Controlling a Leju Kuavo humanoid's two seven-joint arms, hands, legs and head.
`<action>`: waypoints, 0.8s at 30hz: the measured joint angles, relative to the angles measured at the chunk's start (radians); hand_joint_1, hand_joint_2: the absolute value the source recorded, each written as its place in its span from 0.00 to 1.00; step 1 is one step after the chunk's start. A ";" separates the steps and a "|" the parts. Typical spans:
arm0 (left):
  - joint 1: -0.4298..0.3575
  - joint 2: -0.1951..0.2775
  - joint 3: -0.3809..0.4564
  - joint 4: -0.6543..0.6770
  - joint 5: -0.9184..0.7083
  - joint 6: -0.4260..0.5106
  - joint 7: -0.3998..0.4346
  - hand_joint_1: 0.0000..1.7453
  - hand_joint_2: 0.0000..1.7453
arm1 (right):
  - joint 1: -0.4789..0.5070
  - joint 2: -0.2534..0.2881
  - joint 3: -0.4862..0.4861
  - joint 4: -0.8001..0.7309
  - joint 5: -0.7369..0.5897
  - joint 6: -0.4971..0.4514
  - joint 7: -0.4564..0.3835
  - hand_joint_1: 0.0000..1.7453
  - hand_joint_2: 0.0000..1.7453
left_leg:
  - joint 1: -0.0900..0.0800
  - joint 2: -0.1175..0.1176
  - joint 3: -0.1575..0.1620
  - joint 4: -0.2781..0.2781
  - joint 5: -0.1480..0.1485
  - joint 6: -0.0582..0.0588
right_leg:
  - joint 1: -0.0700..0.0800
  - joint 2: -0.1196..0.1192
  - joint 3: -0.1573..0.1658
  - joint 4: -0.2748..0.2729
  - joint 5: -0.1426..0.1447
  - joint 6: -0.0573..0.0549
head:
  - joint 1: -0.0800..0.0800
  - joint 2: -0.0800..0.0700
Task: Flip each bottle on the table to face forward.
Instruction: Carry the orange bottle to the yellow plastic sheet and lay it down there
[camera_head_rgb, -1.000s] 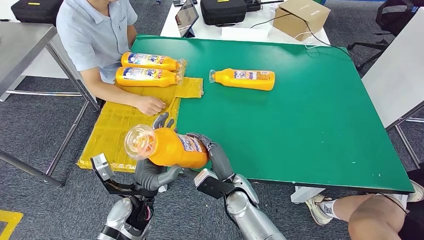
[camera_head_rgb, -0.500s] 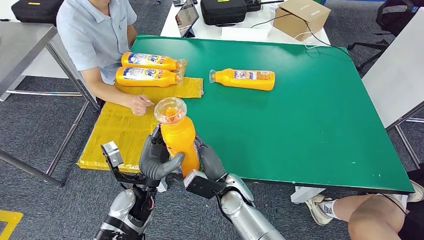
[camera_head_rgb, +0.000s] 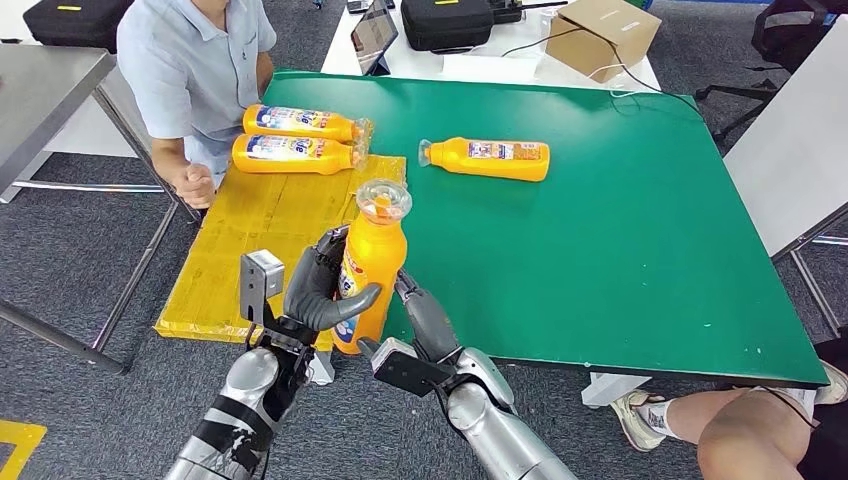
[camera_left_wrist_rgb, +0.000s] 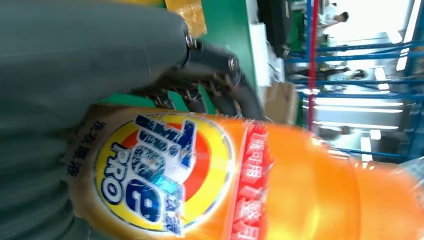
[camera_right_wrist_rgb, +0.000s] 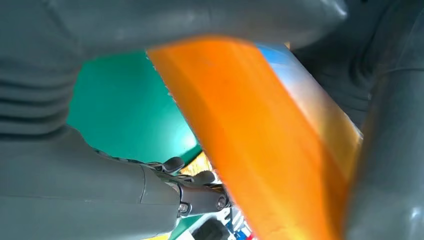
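Note:
An orange detergent bottle (camera_head_rgb: 368, 270) stands nearly upright over the table's near edge, with its clear cap (camera_head_rgb: 383, 200) on top. My left hand (camera_head_rgb: 318, 290) wraps its lower body from the left. My right hand (camera_head_rgb: 422, 318) is open beside it on the right, so only the left hand holds it. The left wrist view shows its blue and yellow label (camera_left_wrist_rgb: 160, 175) beside my left hand (camera_left_wrist_rgb: 75, 70). In the right wrist view its plain orange side (camera_right_wrist_rgb: 260, 135) runs past my right hand (camera_right_wrist_rgb: 75, 165). Another orange bottle (camera_head_rgb: 490, 158) lies on the green table (camera_head_rgb: 620, 230).
Two more orange bottles (camera_head_rgb: 300, 122) (camera_head_rgb: 293, 153) lie side by side at the far end of a yellow mat (camera_head_rgb: 245, 250). A person sits at the table's far left corner with a fist (camera_head_rgb: 196, 186) off the mat. A cardboard box (camera_head_rgb: 603, 35) and black cases stand behind.
The held bottle has swung from lying sideways to nearly upright and moved farther over the table. The person's hand has pulled back off the yellow mat.

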 joint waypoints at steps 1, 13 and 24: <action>-0.016 0.007 0.001 0.016 -0.013 -0.002 0.005 1.00 1.00 | -0.004 0.000 -0.001 0.004 -0.003 -0.005 -0.001 0.00 0.00 | 0.000 0.000 0.000 0.000 0.000 0.000 | 0.000 0.000 0.000 0.000 0.000 0.000 | 0.000 0.000; -0.149 0.052 0.023 0.154 -0.235 0.101 0.038 1.00 1.00 | -0.019 0.004 -0.012 0.025 0.005 -0.043 -0.025 0.00 0.00 | 0.000 0.000 0.000 0.000 0.000 0.000 | 0.000 0.000 -0.001 0.000 0.000 0.000 | 0.000 0.000; -0.319 0.098 0.028 0.313 -0.591 0.256 0.070 0.98 1.00 | -0.026 0.015 -0.011 0.029 0.024 -0.034 -0.027 0.00 0.00 | 0.000 -0.001 0.000 0.000 0.001 0.000 | 0.000 -0.002 0.000 0.001 0.000 0.000 | 0.000 0.000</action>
